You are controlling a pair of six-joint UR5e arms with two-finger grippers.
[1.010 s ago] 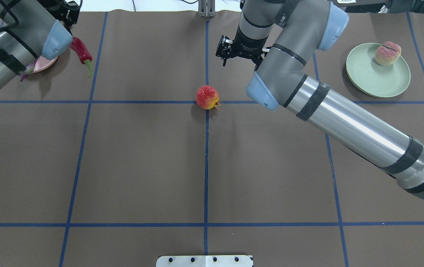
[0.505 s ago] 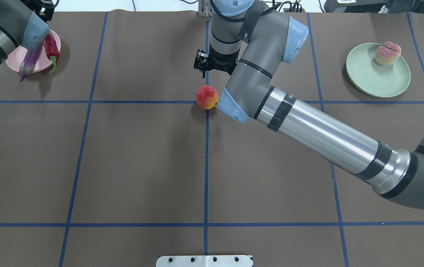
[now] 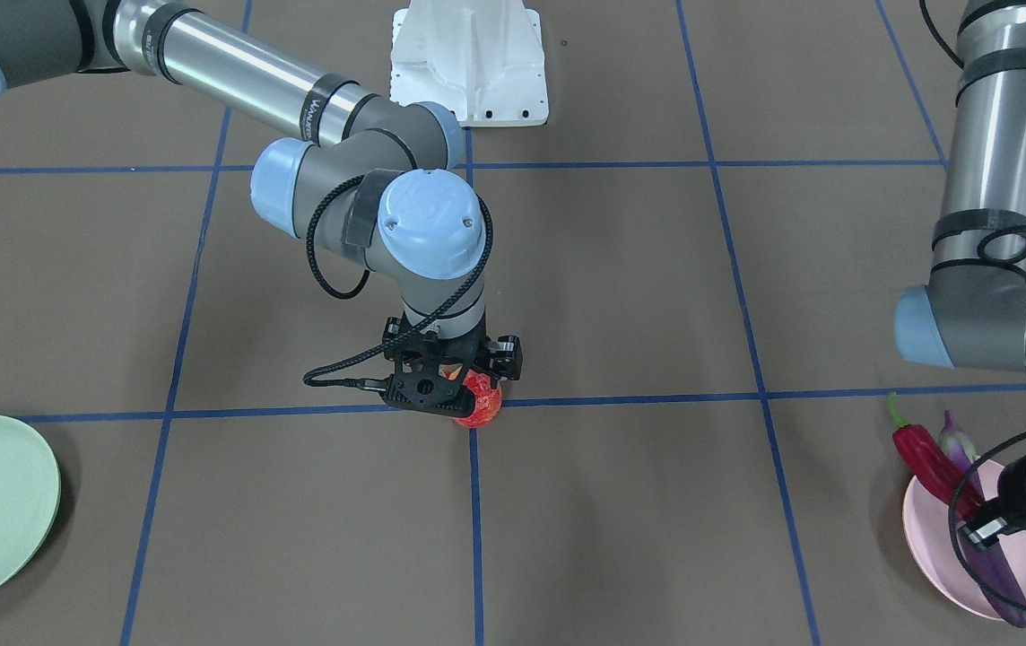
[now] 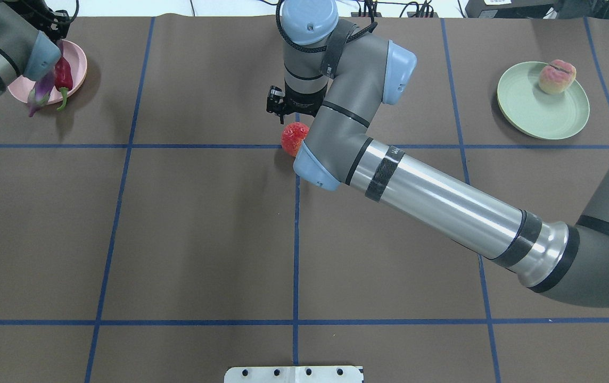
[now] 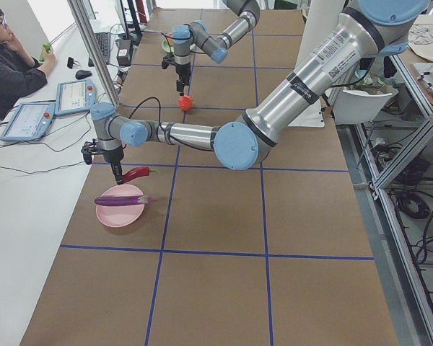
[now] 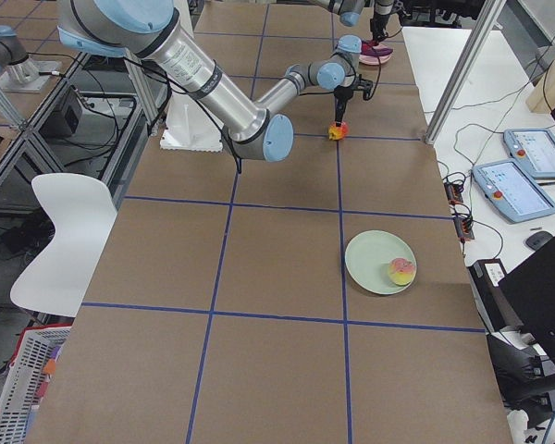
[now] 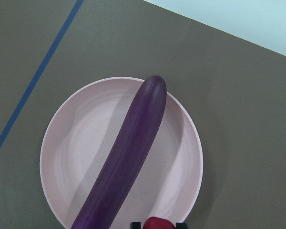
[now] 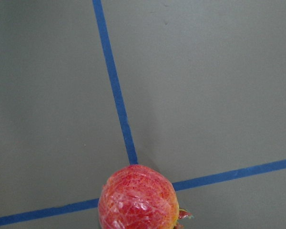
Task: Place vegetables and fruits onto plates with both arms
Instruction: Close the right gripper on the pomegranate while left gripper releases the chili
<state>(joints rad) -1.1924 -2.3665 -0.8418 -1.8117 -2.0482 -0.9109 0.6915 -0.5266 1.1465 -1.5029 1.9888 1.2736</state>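
The right gripper, its opening hidden, hangs above the round mottled orange-red pomegranate-like fruit and should centre over it before closing, while the left gripper pinches the wrinkled red chili pepper.

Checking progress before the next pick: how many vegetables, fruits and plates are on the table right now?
Vegetables: 2 (eggplant, chili pepper)
Fruits: 2 (peach, pomegranate)
Plates: 2 (pink plate, green plate)
Total: 6
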